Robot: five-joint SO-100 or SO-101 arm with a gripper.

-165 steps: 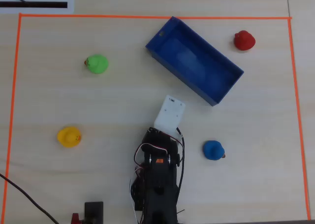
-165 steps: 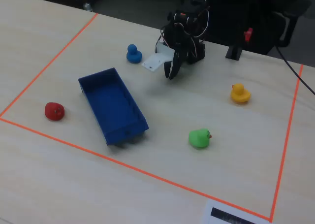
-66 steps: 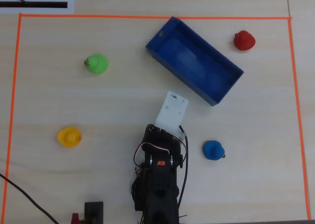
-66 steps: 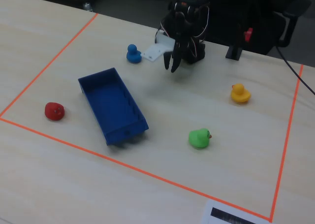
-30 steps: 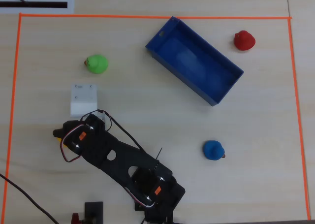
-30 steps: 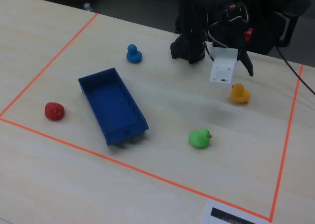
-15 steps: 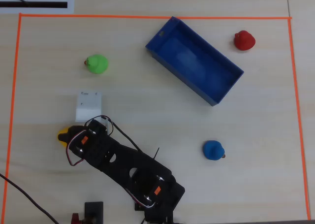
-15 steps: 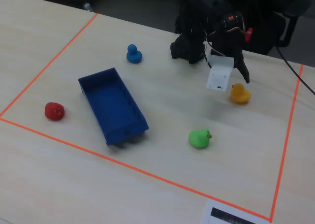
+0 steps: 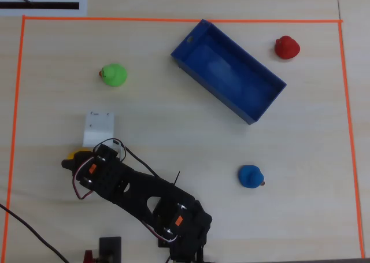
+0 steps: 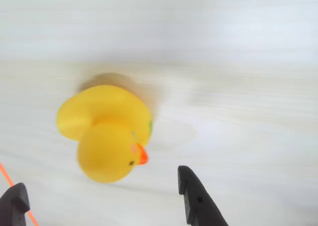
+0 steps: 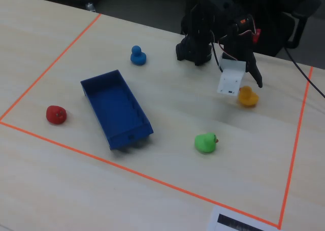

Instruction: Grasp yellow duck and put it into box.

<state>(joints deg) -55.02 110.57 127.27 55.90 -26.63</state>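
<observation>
Gripper (image 10: 102, 203) fingers spread above yellow duck (image 10: 107, 131) near desk's edge.
Duck looks light, rounded, probably slippery; pinching its body sides seems safest.

Pale wood table (image 9: 173, 130), orange tape border (image 9: 17, 101).
On it: blue box (image 9: 228, 72); yellow duck (image 11: 248, 97), green duck (image 9: 113, 75), red duck (image 9: 287, 47), blue duck (image 9: 251, 176).

Overhead view: bare table lies between the yellow duck (image 9: 77, 155) and the box (image 9: 228, 71). The green duck (image 9: 113, 75) stands left of that path; the blue duck (image 9: 250, 176) right.
</observation>
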